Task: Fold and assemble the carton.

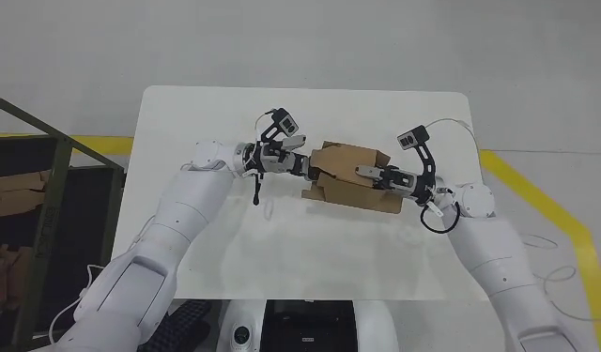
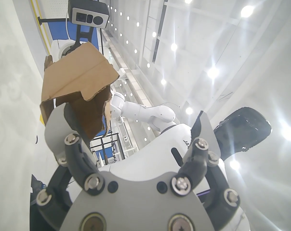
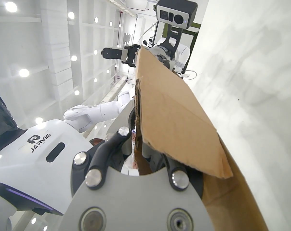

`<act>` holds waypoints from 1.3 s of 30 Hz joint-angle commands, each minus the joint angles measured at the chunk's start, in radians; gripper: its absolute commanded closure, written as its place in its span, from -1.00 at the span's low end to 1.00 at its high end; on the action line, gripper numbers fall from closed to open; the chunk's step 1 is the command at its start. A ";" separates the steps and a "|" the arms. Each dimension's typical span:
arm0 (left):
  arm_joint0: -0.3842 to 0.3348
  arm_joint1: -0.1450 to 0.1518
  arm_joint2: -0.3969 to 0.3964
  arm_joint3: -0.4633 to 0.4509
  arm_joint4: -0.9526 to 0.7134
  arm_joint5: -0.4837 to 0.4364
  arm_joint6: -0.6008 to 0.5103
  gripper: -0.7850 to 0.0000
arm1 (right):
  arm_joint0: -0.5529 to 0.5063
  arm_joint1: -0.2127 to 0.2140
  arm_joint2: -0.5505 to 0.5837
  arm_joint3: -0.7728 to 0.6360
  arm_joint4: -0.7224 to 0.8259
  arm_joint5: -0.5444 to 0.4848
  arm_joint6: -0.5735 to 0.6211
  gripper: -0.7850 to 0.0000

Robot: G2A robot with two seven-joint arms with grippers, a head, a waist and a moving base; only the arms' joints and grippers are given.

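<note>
A brown carton [image 1: 349, 172], partly folded with flaps loose, is held up above the middle of the white table [image 1: 188, 117]. My left gripper [image 1: 305, 164] is at its left end and stands open. In the left wrist view, one finger [image 2: 60, 121] rests against the carton [image 2: 80, 78], while the other finger [image 2: 203, 131] is far off in free air. My right gripper [image 1: 376, 176] lies over the carton's right part. In the right wrist view it [image 3: 138, 135] is shut on the edge of a carton flap [image 3: 169, 121]. The left gripper [image 3: 122, 54] shows at the carton's far end.
A dark metal rack [image 1: 38, 136] holding flat cardboard [image 1: 23, 192] stands off the table's left side. A black keyboard-like object [image 1: 188, 313] lies past the near edge. Bare table surface shows around the carton in front and behind.
</note>
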 commanded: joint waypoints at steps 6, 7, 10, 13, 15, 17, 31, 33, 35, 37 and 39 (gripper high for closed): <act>-0.005 -0.005 -0.003 0.007 -0.001 -0.003 0.003 -1.00 | -0.006 0.002 -0.014 -0.013 -0.014 0.001 0.001 1.00; -0.006 -0.006 -0.004 0.008 -0.001 -0.003 0.003 -1.00 | -0.007 0.002 -0.017 -0.016 -0.015 0.001 0.001 1.00; -0.007 -0.007 -0.006 0.011 0.000 -0.005 0.005 -1.00 | -0.009 0.001 -0.024 -0.024 -0.015 -0.001 -0.001 1.00; -0.008 -0.008 -0.009 0.017 0.006 -0.008 0.008 -1.00 | -0.010 0.001 -0.029 -0.029 -0.007 0.000 0.000 1.00; -0.009 -0.008 -0.012 0.022 0.008 -0.009 0.009 -1.00 | -0.011 0.002 -0.032 -0.032 -0.005 0.001 0.001 1.00; -0.009 -0.008 -0.015 0.025 0.008 -0.009 0.009 -1.00 | -0.012 0.002 -0.034 -0.036 0.000 0.005 0.005 1.00; -0.009 -0.010 -0.034 0.038 0.009 -0.014 0.014 -1.00 | -0.026 0.007 -0.049 -0.066 0.009 0.019 0.019 1.00; -0.009 -0.011 -0.034 0.038 0.008 -0.013 0.014 -1.00 | -0.028 0.007 -0.053 -0.070 0.010 0.020 0.020 1.00; -0.010 -0.013 -0.034 0.039 0.009 -0.014 0.014 -1.00 | -0.027 0.008 -0.057 -0.073 0.010 0.022 0.022 1.00; -0.010 -0.014 -0.035 0.039 0.008 -0.012 0.012 -1.00 | -0.027 0.008 -0.060 -0.074 0.011 0.023 0.023 1.00; -0.011 -0.014 -0.036 0.040 0.007 -0.010 0.010 -1.00 | -0.026 0.008 -0.062 -0.074 0.011 0.023 0.023 1.00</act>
